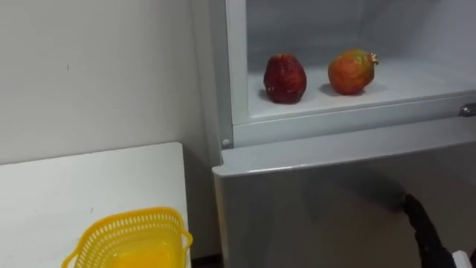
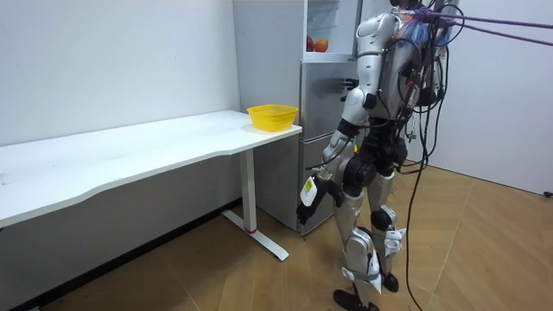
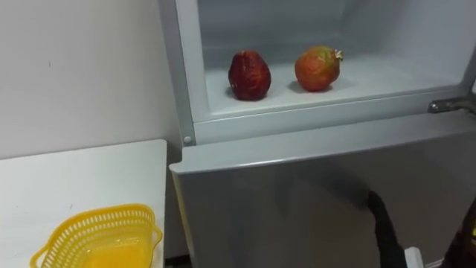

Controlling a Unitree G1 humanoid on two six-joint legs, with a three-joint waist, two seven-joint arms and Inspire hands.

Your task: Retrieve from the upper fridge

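The upper fridge compartment stands open in front of me. On its white shelf [image 1: 416,83] lie two fruits: a dark red one [image 1: 285,78] on the left and an orange-red pomegranate [image 1: 351,72] to its right, a short gap between them. My right hand [image 1: 425,229] shows as a dark shape at the lower right, low in front of the shut lower door [image 1: 320,201], fingers straight and holding nothing. It is well below the shelf and apart from both fruits. In the room view I stand upright facing the fridge [image 2: 328,130], one arm lowered towards its lower door.
A yellow plastic basket [image 1: 130,240] sits on the corner of the white table [image 1: 89,179], just left of the fridge. A white wall rises behind the table. A metal fitting [image 1: 467,110] juts out at the compartment's right edge.
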